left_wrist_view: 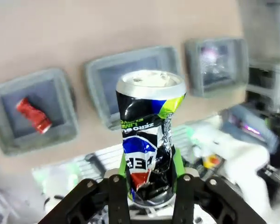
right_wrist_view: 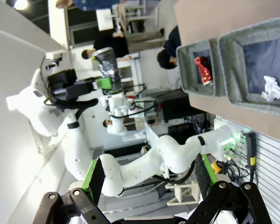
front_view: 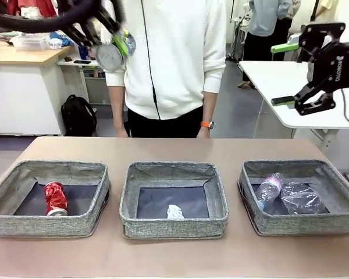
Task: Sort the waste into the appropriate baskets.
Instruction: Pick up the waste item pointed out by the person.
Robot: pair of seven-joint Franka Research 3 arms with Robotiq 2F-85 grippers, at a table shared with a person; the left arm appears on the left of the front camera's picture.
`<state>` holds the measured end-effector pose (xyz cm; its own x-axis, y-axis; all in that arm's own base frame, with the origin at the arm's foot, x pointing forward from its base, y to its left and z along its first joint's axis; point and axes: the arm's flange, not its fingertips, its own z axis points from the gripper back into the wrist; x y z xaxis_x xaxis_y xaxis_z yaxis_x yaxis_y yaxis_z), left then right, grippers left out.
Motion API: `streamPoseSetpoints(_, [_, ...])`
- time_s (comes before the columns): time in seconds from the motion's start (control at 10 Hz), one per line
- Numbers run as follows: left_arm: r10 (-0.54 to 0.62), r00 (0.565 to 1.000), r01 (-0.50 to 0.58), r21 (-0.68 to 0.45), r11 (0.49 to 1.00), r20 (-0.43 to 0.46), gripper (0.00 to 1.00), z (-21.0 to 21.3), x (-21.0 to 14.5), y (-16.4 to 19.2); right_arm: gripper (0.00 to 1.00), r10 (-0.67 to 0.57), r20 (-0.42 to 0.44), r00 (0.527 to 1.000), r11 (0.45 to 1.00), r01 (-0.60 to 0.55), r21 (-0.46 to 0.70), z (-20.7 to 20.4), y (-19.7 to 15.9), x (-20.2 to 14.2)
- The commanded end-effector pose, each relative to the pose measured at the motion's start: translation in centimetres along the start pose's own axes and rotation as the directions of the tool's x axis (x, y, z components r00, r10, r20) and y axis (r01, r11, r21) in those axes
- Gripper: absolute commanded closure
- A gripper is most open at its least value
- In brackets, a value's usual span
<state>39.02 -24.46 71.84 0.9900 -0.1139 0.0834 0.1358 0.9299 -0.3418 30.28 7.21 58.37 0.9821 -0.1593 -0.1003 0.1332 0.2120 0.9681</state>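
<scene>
So the left gripper (left_wrist_view: 147, 196) is way up high with its fingers (left_wrist_view: 117, 198) pinching the dark can (left_wrist_view: 149, 135) low on its dented body, silver top pointing away from the wrist. My guess is the step in hand is dropping it into the basket with the other can. To do it well: carry it over the left basket (front_view: 75, 225), come down low before letting go so it doesn't bounce off the soft wall, and aim for the bare bottom beside the red can (front_view: 55, 199) rather than on top of it. The grip is low on a crumpled can, so I'd keep the move smooth, since it could tip.

Baskets, going left to right:
- left one: the red can, lying near the middle
- middle basket (front_view: 173, 226): the paper ball (front_view: 174, 212), toward the near wall
- right basket (front_view: 296, 224): the small bottle (front_view: 269, 189) and the crushed bottle (front_view: 301, 197), lying just beside each other

The right gripper (front_view: 288, 74) hangs up at the right, fingers spread wide with nothing between them, well apart from all the baskets.
</scene>
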Motion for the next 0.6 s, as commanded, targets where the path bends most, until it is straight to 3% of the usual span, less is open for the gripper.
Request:
streamPoseSetpoints(0.0, [0.103, 0.991, -0.078, 0.243, 0.967, -0.091, 0.60, -0.1, 2.0, -3.4, 0.00, 0.019, -0.010, 1.000, 1.000, -0.019, -0.004, 0.1, 0.0, 0.1])
streamPoseSetpoints(0.1, [0.099, 0.984, -0.050, 0.297, 0.954, -0.151, 0.60, 0.4, 2.1, -5.9, 0.00, 0.019, -0.010, 1.000, 1.000, -0.019, -0.004, 0.1, 0.0, 0.1])
streamPoseSetpoints(0.5, [0.102, 0.979, -0.039, 0.332, 0.943, -0.177, 0.60, 1.8, 4.0, -11.3, 0.00, 0.019, -0.010, 1.000, 1.000, -0.019, -0.004, 0.1, 0.0, 0.1])
